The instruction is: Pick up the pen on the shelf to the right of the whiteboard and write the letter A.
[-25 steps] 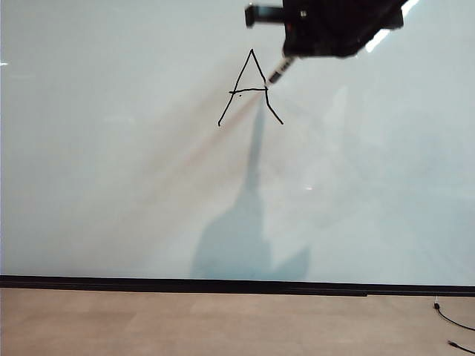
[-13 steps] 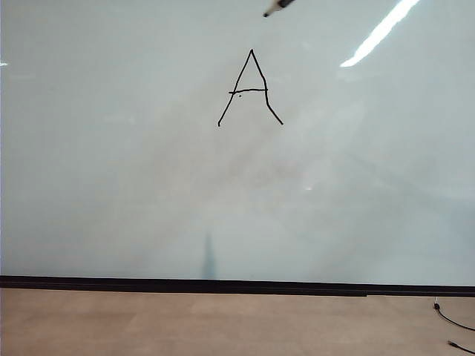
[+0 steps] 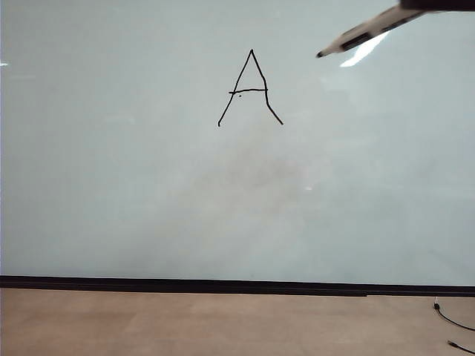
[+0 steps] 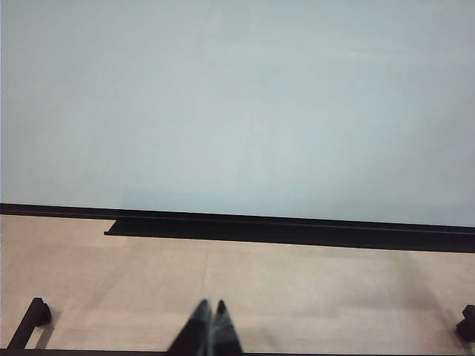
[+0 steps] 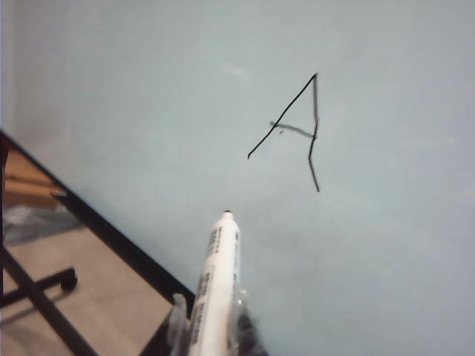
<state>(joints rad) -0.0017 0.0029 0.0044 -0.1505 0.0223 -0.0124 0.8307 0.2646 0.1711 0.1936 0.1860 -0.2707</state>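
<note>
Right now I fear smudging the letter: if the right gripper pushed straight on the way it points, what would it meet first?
Probably bare whiteboard, touched first by the pen that the right gripper holds, beside the letter A, though depth is unclear.

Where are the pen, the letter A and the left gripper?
pen (image 5: 215, 289): right wrist view, mid-barrel.
letter A (image 3: 249, 91): exterior view, crossbar.
left gripper (image 4: 211, 311): left wrist view, between the fingertips.

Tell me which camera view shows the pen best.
The right wrist view: the pen fills the foreground, barrel markings and black tip clear, clamped in the right gripper. The exterior view catches it slanting in at the upper right, partly cut off. The left wrist view shows none of it.
</note>
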